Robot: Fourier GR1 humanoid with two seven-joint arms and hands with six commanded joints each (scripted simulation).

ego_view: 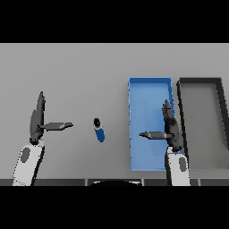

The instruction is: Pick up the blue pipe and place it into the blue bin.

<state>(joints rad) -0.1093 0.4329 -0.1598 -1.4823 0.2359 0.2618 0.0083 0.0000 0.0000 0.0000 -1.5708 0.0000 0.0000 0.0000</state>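
blue pipe (99, 130): lies on the grey surface (80, 71), near the middle of the view; short and stubby, with a dark end pointing away from the robot; untouched by either hand
blue bin (150, 85): stands to the right of the pipe, close beside it but apart; long axis running away from the robot; nothing seen inside it, though the right arm covers part of its floor
dark bin (199, 82): just beside the blue bin on its right; not part of the task
left hand (37, 118): hovers well to the left of the pipe; released, fingers straight and pointing away, thumb stuck out toward the pipe; holding nothing
right hand (169, 125): over the right part of the blue bin; released too, fingers straight, thumb out to the left; holding nothing
step in hand: by my judgement the reach for the pipe, nothing yet grasped
which hand: the right looks the better choice; it sits nearer the bin, so the carry would be short
how to do it well: bring the open hand over the pipe's blue body, not its dark tip; line fingers and thumb across its short width; descend straight; close only once both sides are bracketed
risk: the pipe seems round and may roll if nudged sideways; the bin's left wall must be cleared on the way in
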